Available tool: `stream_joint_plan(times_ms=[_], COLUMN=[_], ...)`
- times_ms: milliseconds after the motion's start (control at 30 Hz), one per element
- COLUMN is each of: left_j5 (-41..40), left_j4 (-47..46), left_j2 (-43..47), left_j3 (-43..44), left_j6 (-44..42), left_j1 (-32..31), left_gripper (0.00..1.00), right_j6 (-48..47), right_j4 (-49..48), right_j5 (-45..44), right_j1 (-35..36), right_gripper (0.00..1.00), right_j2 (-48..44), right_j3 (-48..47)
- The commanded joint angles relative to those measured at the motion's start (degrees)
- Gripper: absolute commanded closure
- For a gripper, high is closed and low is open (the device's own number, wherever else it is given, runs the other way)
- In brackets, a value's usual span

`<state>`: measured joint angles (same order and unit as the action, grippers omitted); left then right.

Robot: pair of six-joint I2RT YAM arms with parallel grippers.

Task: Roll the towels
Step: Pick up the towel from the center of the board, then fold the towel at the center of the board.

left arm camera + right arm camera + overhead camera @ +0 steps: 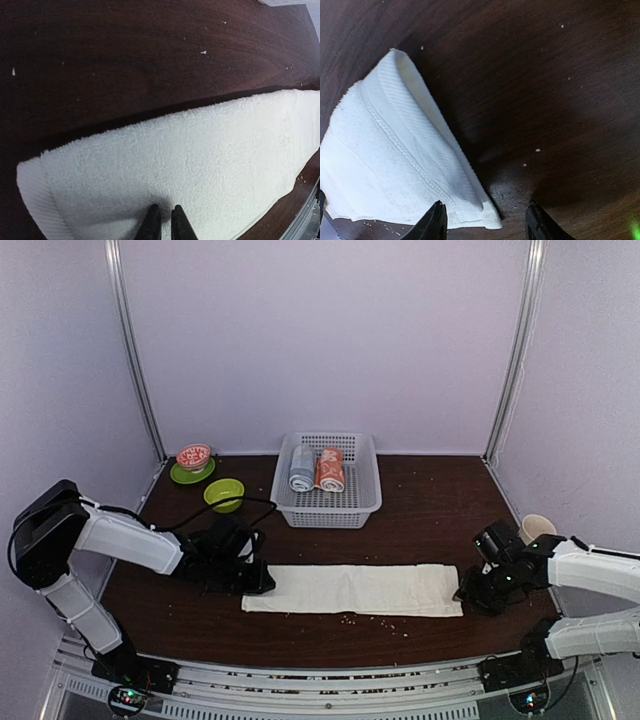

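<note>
Tabletop [430,515]: cream towel [355,590] lies between left gripper [262,585] and right gripper [466,592].

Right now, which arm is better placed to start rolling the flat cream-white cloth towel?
Probably the right arm: its open jaws are at one end of the cream-white cloth towel; the left arm has its jaws nearly shut.

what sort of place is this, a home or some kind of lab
Most likely a lab test booth, not a home: plain lilac walls on metal frame posts box in a dark wooden table, and two robot arms are bolted at its near edge.
</note>
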<state>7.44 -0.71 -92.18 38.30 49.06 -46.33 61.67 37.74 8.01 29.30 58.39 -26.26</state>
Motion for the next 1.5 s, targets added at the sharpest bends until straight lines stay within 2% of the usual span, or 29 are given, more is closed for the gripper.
stream_joint_plan(times_ms=[0,167,300,433,600,833,933,1100,1267,1467], left_j5=[-0.8,-1.4,-2.5,-2.3,-0.3,0.4,0.1,-2.0,-4.8,-7.4], left_j4=[1.0,2.1,3.3,3.7,3.4,9.3,12.2,14.4,15.4,14.9], left_j2=[0.9,3.4,5.8,6.3,5.7,9.9,12.2,14.5,15.7,18.4], left_j3=[-3.5,-4.9,-6.0,-6.4,-5.5,1.1,4.0,5.6,4.4,0.4], left_j6=[1.9,1.9,1.6,1.3,0.0,-3.2,-4.3,-4.2,-3.3,-1.0], left_j1=[0.1,0.2,0.2,0.1,0.2,0.2,0.2,0.3,0.4,0.4], left_gripper=[0.90,0.91,0.91,0.92,0.90,0.67,0.59,0.56,0.57,0.57], right_j6=[2.0,0.7,-0.8,-0.9,-1.5,-10.9,-17.2,-23.9,-26.7,-25.9], right_j4=[-1.2,-0.8,-0.9,-2.1,-1.9,7.5,9.8,11.4,6.8,-3.5], right_j5=[-0.4,0.5,1.8,1.8,-1.2,-13.3,-13.4,-10.6,-8.2,-7.2], right_j1=[0.8,1.8,2.7,2.7,2.7,2.5,2.6,3.8,11.4,23.3], right_gripper=[0.46,0.55,0.77,0.99,1.00,1.00,1.00,1.00,1.00,1.00], right_j2=[3.8,9.4,13.5,13.9,11.0,3.8,2.5,2.3,5.5,16.6], right_j3=[-0.3,-1.8,-2.3,-1.7,-5.0,-18.3,-23.5,-29.2,-32.2,-35.0])
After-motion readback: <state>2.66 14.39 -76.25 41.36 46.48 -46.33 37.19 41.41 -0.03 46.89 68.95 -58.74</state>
